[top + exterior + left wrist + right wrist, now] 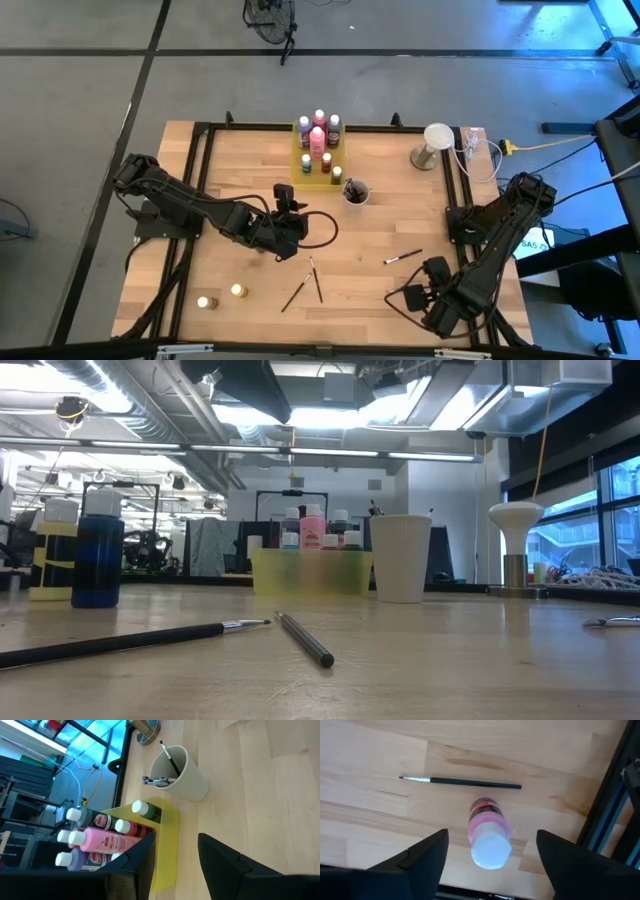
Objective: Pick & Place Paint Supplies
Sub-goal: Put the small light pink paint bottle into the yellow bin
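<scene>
A pink paint bottle (489,837) with a white cap stands upright on the table, and a dark brush (465,782) lies just beyond it. My right gripper (491,834) hangs over the bottle, open, one finger on each side and neither touching it. In the high view the gripper (435,270) hides the bottle. My left gripper (290,208) is open and holds nothing. It points at the yellow tray (167,845), where several bottles (318,138) stand. The pale cup (355,192) holds brushes.
Two brushes (308,283) lie close together near the front middle, and another (403,257) lies right of them. Two small bottles (222,296) stand at the front left. A white-topped metal stand (437,140) and cables (480,150) are at the back right.
</scene>
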